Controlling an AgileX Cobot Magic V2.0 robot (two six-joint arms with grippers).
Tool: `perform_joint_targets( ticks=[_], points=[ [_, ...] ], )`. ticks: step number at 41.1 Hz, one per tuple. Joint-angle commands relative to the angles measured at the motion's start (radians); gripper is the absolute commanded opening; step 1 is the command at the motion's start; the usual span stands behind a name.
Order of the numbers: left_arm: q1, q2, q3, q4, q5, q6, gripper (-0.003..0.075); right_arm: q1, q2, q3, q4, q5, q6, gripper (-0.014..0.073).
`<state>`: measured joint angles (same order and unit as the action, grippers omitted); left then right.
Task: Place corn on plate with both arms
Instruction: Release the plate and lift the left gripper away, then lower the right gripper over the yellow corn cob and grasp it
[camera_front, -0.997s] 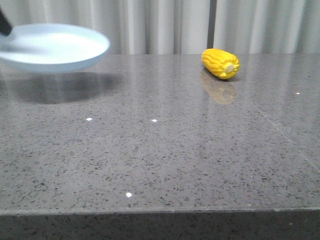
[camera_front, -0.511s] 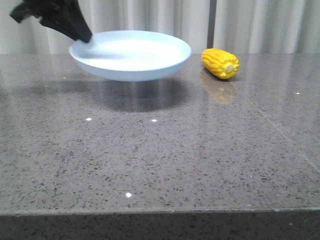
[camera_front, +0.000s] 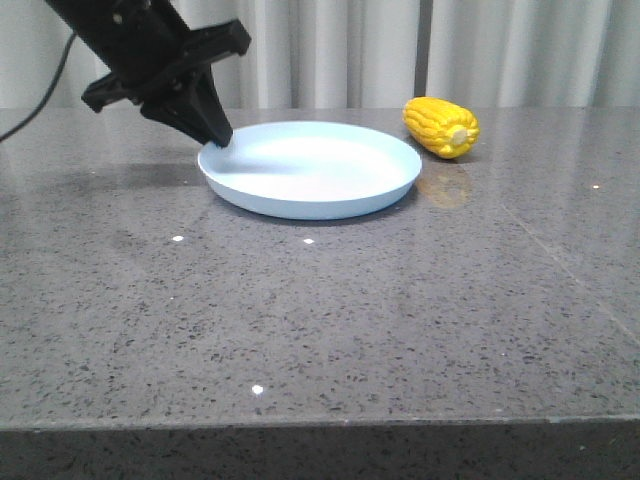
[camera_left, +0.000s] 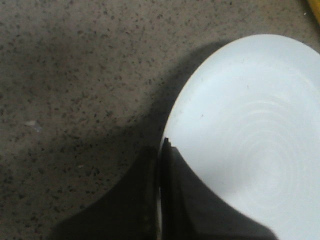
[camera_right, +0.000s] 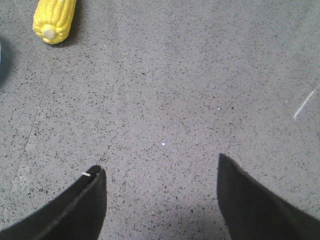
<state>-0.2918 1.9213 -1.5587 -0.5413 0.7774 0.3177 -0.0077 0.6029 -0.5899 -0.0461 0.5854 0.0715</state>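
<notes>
The pale blue-white plate (camera_front: 315, 170) rests on the grey table at the back middle. My left gripper (camera_front: 215, 140) is shut on the plate's left rim; in the left wrist view the gripper (camera_left: 162, 150) pinches the edge of the plate (camera_left: 250, 140). The yellow corn (camera_front: 441, 126) lies on the table just right of the plate, apart from it, stub end toward the front. It also shows in the right wrist view (camera_right: 54, 20). My right gripper (camera_right: 160, 175) is open and empty above bare table, away from the corn, and is out of the front view.
The grey speckled stone table (camera_front: 320, 320) runs to its front edge near the bottom of the front view. White curtains (camera_front: 350, 50) hang behind the table. A seam line (camera_front: 560, 260) crosses the table's right side.
My left gripper has carried the plate from the far left, raised in the air, rightward and down. The plate now rests on the table next to the corn. The corn has not moved.
</notes>
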Motion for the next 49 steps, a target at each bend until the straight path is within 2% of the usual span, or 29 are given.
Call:
perform_joint_targets(
  ticks=[1, 4, 9, 13, 20, 29, 37, 49],
  points=[
    [-0.009, -0.053, -0.030, -0.041, -0.025, -0.013, 0.0015, -0.003, 0.007, -0.034, -0.007, -0.064, -0.003, 0.0500],
    [-0.009, -0.053, -0.030, -0.041, -0.021, -0.013, 0.0100, -0.003, 0.007, -0.034, -0.007, -0.064, -0.003, 0.0500],
    [-0.009, -0.053, -0.030, -0.041, -0.014, -0.013, 0.0302, -0.003, 0.007, -0.034, -0.007, -0.064, -0.003, 0.0500],
    [-0.007, -0.071, -0.030, -0.041, 0.001, -0.013, 0.0383, -0.003, 0.007, -0.034, -0.007, -0.065, -0.003, 0.0500],
    [-0.020, -0.165, -0.030, 0.036, 0.001, -0.013, 0.0389, -0.003, 0.007, -0.034, -0.007, -0.065, -0.003, 0.0500],
    [-0.125, -0.333, 0.006, 0.246, 0.008, -0.013, 0.0389, -0.003, 0.007, -0.034, -0.007, -0.064, -0.003, 0.0500],
    [-0.241, -0.502, 0.196, 0.339, -0.042, -0.013, 0.0389, -0.003, 0.007, -0.034, -0.006, -0.064, -0.003, 0.0500],
    [-0.255, -0.797, 0.522, 0.344, -0.155, -0.013, 0.0389, -0.003, 0.007, -0.034, -0.006, -0.065, -0.003, 0.0500]
  ],
)
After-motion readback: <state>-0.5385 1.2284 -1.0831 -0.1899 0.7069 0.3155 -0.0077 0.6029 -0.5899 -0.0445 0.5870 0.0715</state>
